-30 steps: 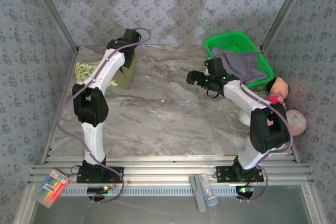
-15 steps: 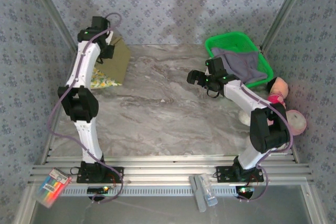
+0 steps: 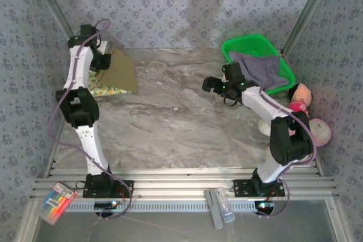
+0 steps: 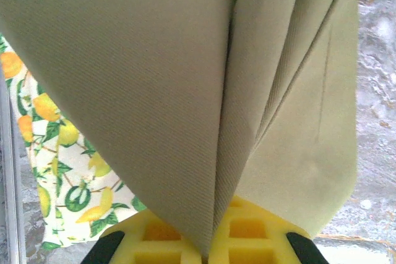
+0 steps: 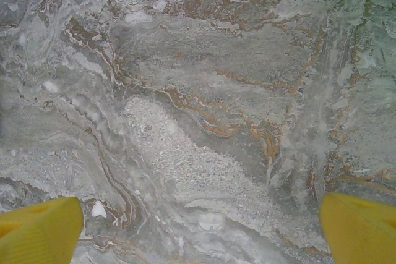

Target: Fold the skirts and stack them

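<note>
My left jaws are clamped on the plain olive-khaki cloth skirt, which hangs at the far left of the marble desk, over the yellow-green fruit-print skirt. My right jaws stand wide apart over bare desk, right of centre.

The olive-khaki skirt is matt cloth with a fine diagonal rib. The fruit-print skirt is smoother printed cloth. The bench has a marble-look surface, grey with brown veins and faintly glossy. The basket is shiny green plastic. The right gripper has matt yellow plastic fingers.
</note>
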